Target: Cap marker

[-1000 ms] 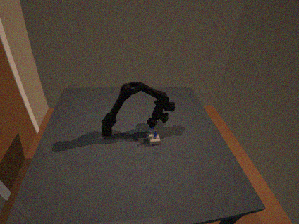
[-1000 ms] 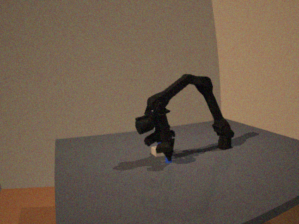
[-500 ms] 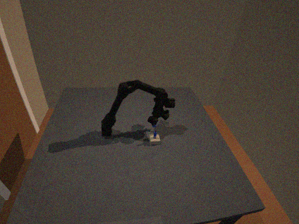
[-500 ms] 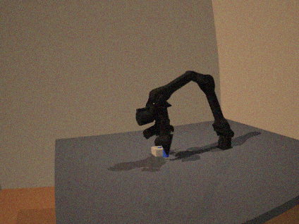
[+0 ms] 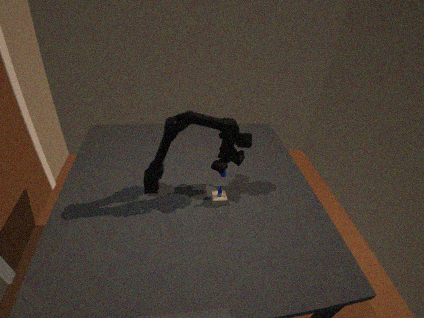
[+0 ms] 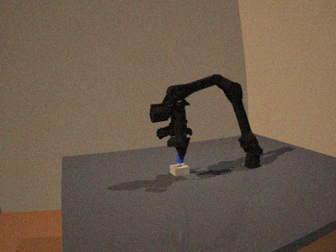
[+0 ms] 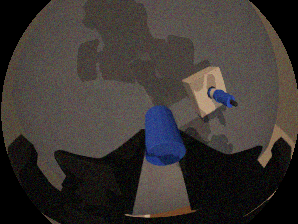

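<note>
Carrying step: gripper (image 5: 223, 172) (image 6: 181, 159) (image 7: 160, 133) pinches the blue cap (image 5: 223, 174) (image 6: 179, 158) (image 7: 162, 132), lifted off the bench (image 5: 195, 260) (image 6: 190, 218) (image 7: 110, 105). Marker (image 5: 220, 191) (image 7: 221, 97) uncapped, dark tip bare. In the wrist view it lies right of the cap and beyond it, so the two look out of line (my reading). Next move, I judge: bring the cap over the tip, square it, then lower and press until it clicks; a skewed approach could catch the rim. Container: pale holder block (image 5: 219, 197) (image 6: 180, 170) (image 7: 206, 95), the marker's lower end seated in it, upright.

The black parallel-jaw gripper (image 5: 222, 171) (image 6: 181, 158) (image 7: 160, 133) is rising from its low place near the table in the earlier exterior pictures, carrying the blue cylindrical cap (image 5: 223, 174) (image 6: 178, 158) (image 7: 163, 131) up between its fingers. In that view the two are also shifting leftward, from beside the small pale square holder block (image 5: 219, 198) (image 6: 180, 171) (image 7: 198, 96) to over it, and the block's front is showing more fully. The black jointed arm (image 5: 205, 120) (image 6: 198, 84) is lifting its elbow higher, and its dark shadow (image 5: 117, 202) (image 6: 139, 184) is reaching farther left across the table in the exterior view.
</note>
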Controlling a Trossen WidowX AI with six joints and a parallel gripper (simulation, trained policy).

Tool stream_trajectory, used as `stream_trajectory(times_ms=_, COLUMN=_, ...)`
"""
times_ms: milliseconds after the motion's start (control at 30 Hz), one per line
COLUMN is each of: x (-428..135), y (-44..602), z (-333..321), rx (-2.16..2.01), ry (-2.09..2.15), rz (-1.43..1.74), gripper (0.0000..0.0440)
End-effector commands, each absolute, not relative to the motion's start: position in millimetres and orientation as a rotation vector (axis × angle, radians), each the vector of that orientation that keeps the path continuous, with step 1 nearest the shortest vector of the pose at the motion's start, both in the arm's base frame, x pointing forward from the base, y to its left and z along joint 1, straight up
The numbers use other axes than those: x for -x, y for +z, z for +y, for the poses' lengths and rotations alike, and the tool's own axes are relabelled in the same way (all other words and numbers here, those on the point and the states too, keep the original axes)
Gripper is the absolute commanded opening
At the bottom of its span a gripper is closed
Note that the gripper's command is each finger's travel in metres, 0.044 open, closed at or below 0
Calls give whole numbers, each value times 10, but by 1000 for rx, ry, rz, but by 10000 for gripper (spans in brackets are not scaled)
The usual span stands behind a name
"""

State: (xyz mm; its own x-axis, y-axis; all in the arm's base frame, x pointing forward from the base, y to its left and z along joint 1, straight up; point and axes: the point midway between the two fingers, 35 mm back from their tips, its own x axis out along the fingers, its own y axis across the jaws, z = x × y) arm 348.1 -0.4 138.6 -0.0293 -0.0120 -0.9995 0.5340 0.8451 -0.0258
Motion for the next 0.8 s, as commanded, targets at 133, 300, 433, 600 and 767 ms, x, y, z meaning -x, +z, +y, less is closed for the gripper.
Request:
stream_trajectory(times_ms=133, x=-3419, y=1630, z=-284, rx=-480, ry=-488, rz=1537, gripper=38)
stream_trajectory(times_ms=300, x=-3344, y=1702, z=-496, rx=-514, ry=-524, rz=1539, gripper=30)
stream_trajectory(times_ms=433, x=-3279, y=1736, z=-667, rx=-543, ry=-555, rz=1541, gripper=22)
stream_trajectory(times_ms=600, x=-3214, y=1754, z=-837, rx=-580, ry=-588, rz=1542, gripper=12)
stream_trajectory(times_ms=767, x=-3194, y=1708, z=-898, rx=-607, ry=-605, rz=1551, gripper=2)
